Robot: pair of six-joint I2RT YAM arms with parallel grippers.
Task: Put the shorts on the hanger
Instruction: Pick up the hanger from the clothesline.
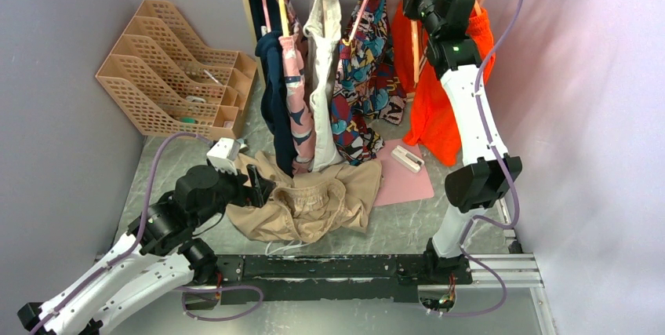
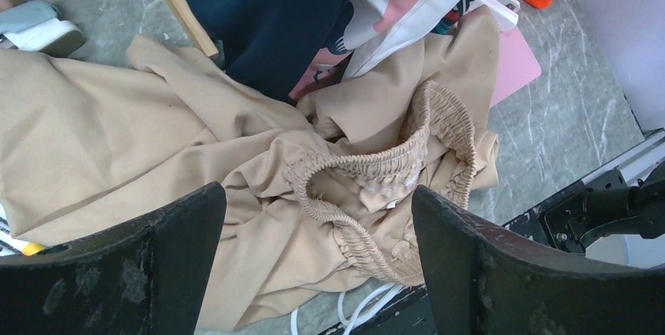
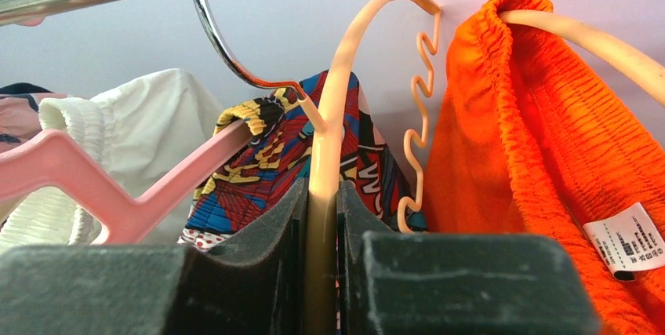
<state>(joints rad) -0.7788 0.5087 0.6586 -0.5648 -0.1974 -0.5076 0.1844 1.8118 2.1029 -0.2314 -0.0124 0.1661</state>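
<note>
— Beige shorts (image 1: 314, 208): position?
— Crumpled on grey bench (image 1: 408, 229), elastic waistband uppermost. Left jaws spread wide just above, gripping nothing.
— And hanger (image 3: 336, 76): position?
— High at right, between pink hanger (image 3: 78, 170) and orange shorts (image 3: 517, 115). Right jaws clamped on its pale orange stem.

The only writing I can find from my wrist cameras is on a small white care tag (image 3: 623, 241), sewn to the orange garment (image 3: 533, 131) that hangs just right of the hanger (image 3: 323, 162). It carries a few lines of dark print, too small for me to read. The patterned garment (image 3: 235, 194) nearby shows bold comic-style shapes, but I can make out no letters. Elsewhere I read nothing.
</note>
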